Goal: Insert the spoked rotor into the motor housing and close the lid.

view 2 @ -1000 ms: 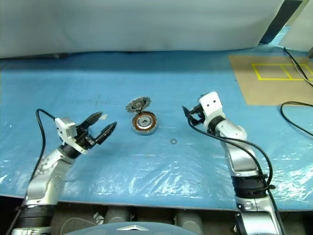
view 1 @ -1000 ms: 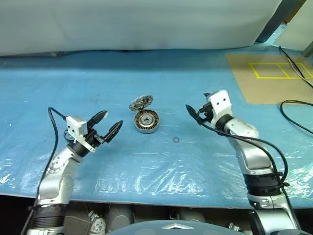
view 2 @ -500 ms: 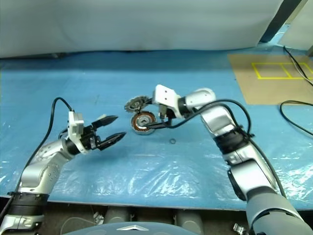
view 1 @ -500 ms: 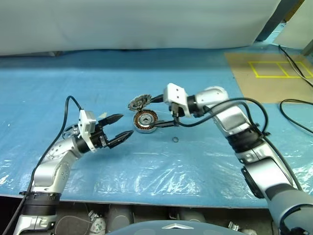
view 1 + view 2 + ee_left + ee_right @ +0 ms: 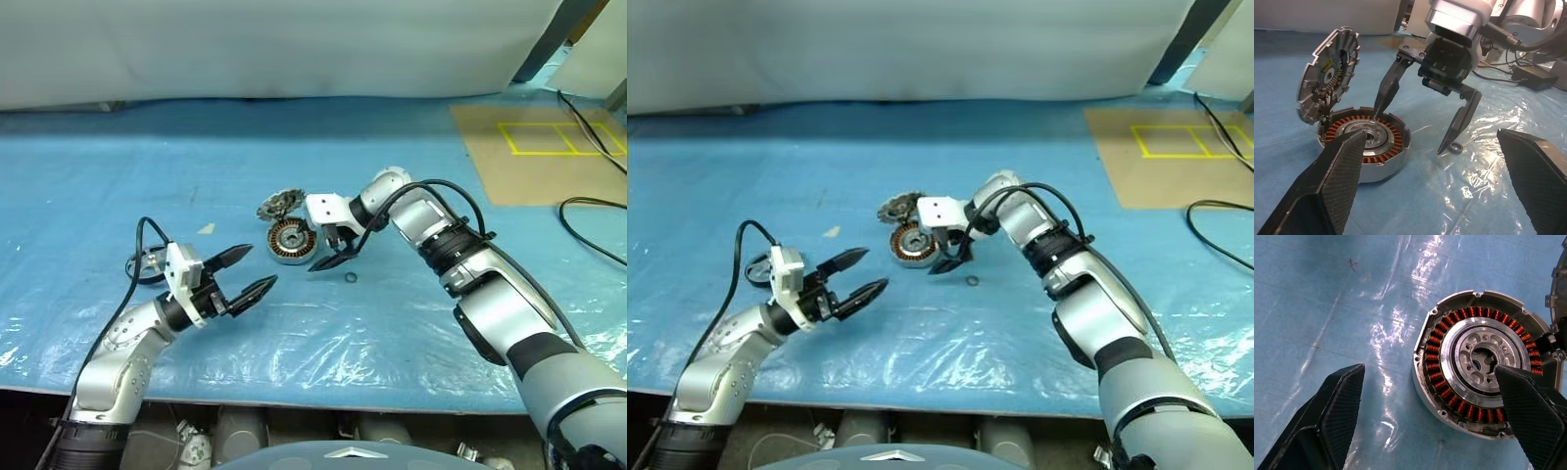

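Both jaws wide, both empty.

Housing sits flat mid-tabletop, open face up. Inside it: copper winding ring around the pale hub, no spoked wheel seated.

Lid stands nearly upright on the housing's far-left rim, toothed face turned toward the well, so the way in from above is free.

Right gripper hangs tilted down just to the right of the housing. One finger is over the housing's far-right rim, the other toward a small loose ring on the tabletop. Cannot tell if it touches the rim.

Left gripper hovers near the housing's left front, pointing at it, apart from it.

Rotor: a small dark-rimmed wheel lies on the tabletop at the robot's left, just beside the left wrist and partly hidden by it and its cable. I take this for the rotor, but its spokes are not clear.

Judgement: insertion not started. The key relation is that the rotor lies behind the left jaws, opposite to where they point, and well apart from the right jaws. The left arm is nearer and would have to draw back and turn to reach it. The wheel seems to lie flat, so a rim pinch from above looks likely.
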`<state>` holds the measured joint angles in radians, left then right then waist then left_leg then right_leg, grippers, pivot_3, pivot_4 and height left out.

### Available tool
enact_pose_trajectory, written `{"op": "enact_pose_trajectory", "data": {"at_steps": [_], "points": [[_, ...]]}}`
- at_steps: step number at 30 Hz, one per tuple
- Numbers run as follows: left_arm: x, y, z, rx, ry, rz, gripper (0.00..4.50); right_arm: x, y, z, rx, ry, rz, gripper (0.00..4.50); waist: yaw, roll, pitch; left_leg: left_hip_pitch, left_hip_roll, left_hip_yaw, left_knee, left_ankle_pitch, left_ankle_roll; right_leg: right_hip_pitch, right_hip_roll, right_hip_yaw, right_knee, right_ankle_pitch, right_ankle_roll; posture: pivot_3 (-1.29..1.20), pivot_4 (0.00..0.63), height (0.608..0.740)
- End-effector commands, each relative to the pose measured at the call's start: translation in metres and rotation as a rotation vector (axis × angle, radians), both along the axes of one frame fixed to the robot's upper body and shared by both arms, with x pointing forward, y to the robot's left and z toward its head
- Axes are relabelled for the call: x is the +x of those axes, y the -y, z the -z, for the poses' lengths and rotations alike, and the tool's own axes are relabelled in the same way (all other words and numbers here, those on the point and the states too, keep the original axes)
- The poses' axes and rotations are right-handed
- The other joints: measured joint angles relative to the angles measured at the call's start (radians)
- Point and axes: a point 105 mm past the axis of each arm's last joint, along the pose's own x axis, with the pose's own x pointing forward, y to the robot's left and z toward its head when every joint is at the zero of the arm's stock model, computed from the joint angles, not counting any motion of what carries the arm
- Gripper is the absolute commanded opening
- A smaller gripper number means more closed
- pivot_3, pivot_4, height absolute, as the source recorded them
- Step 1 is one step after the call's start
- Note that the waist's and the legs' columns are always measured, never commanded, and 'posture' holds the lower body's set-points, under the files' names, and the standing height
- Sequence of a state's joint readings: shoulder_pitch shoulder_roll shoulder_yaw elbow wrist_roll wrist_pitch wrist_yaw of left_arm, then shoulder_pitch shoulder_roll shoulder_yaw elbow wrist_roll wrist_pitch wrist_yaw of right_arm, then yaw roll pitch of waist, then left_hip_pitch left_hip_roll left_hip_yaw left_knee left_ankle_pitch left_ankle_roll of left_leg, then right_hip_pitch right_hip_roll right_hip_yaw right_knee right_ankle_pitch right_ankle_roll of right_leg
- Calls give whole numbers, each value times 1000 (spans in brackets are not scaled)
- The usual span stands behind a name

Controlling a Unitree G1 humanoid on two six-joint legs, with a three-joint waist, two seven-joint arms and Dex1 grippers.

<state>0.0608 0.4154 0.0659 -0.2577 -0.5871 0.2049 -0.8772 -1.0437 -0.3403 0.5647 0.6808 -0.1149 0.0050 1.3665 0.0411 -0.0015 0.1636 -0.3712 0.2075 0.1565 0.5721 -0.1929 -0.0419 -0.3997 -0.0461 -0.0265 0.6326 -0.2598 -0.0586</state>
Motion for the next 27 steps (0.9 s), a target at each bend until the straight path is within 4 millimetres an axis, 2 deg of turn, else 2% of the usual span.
{"op": "enact_pose_trajectory", "data": {"at_steps": [1, 10, 16, 20, 24, 25, 27], "points": [[-2, 7, -11, -12, 47, -4, 4500, 1, -11, -5, -6, 69, -53, 4448, 0, 0, 0, 0, 0, 0, 0, 0, 0, -1, 0, 0, 1, 0, 0, 0, 150, 740], [8, 8, -18, -10, 56, -16, 4500, 11, -7, 15, -90, 144, -27, 4448, 1, 0, 0, 1, 0, 1, 4, -2, 4, -2, -1, 1, 8, -2, -3, 0, 150, 740], [15, 5, -25, -18, 61, -18, 4500, 18, -9, 15, -117, 203, -34, 4448, 1, 0, 0, 2, 0, 5, 4, -2, 5, -2, -2, 2, 8, -2, -3, 0, 150, 740], [17, 4, -28, -17, 64, -16, 4500, 9, -13, 15, -151, 224, -136, 3578, 1, 0, 0, 2, 0, 5, 4, -1, 5, -2, -2, 2, 8, -1, -3, 0, 150, 740], [19, 5, -34, -22, 72, -13, 4500, 9, -19, 10, -167, 272, -155, 2159, 1, 0, 0, 2, 0, 6, 4, 0, 7, -3, -2, 2, 8, -1, -3, 0, 150, 740], [20, 5, -35, -25, 75, -16, 4500, 9, -22, 7, -162, 273, -149, 1967, -1, 0, 0, 2, 0, 6, 4, 0, 7, -2, -2, 2, 8, -2, -3, 0, 150, 740], [21, 5, -37, -31, 78, -21, 4500, 7, -28, 2, -152, 262, -142, 1967, -3, 0, 0, 2, 0, 6, 4, 0, 7, -3, -2, 2, 8, -1, -3, 0, 150, 740]]}}
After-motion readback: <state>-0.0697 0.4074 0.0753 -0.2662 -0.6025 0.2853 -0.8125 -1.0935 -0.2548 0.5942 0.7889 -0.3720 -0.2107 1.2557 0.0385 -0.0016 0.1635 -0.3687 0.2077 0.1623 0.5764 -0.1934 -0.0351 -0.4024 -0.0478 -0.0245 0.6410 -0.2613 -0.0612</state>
